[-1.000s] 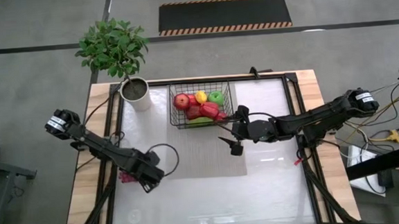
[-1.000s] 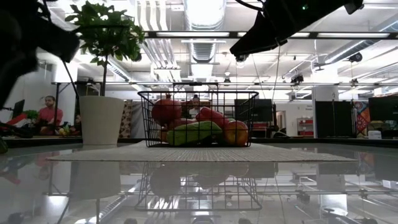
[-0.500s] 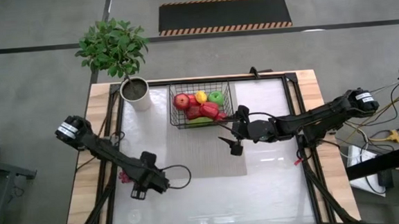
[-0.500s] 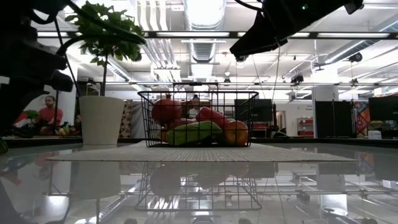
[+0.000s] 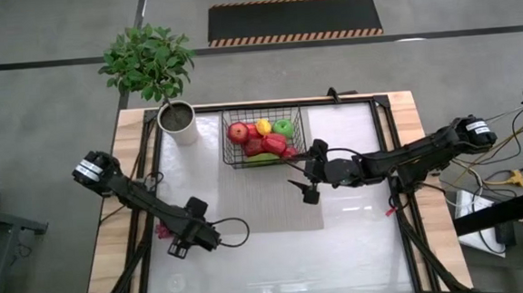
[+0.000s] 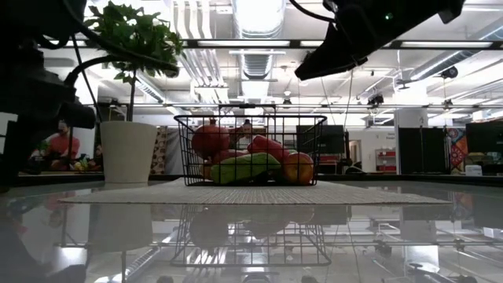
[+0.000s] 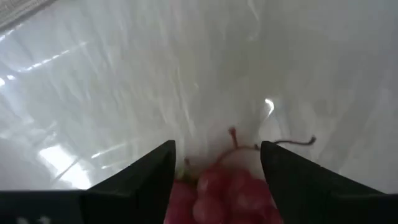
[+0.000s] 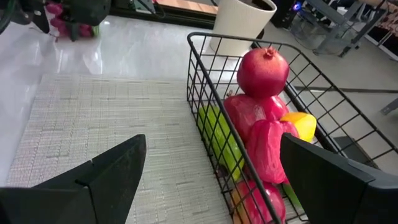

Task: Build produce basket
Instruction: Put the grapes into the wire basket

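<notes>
Done: the basket (image 5: 263, 135), upper centre of the high view, already holds a pomegranate (image 8: 263, 72), red and yellow peppers, green pieces
Left: grapes (image 7: 214, 196) lie on the table, lower left
Left gripper (image 7: 216, 180): part open around the grapes, not clamped
Right gripper (image 5: 306, 187): released, waiting by the basket
Surface: glossy white table (image 5: 359, 250), woven mat (image 8: 112, 137)
Room: potted plant (image 5: 176, 120), grey floor

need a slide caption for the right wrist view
Right gripper open beside the wire basket of produce on a woven mat.
</notes>
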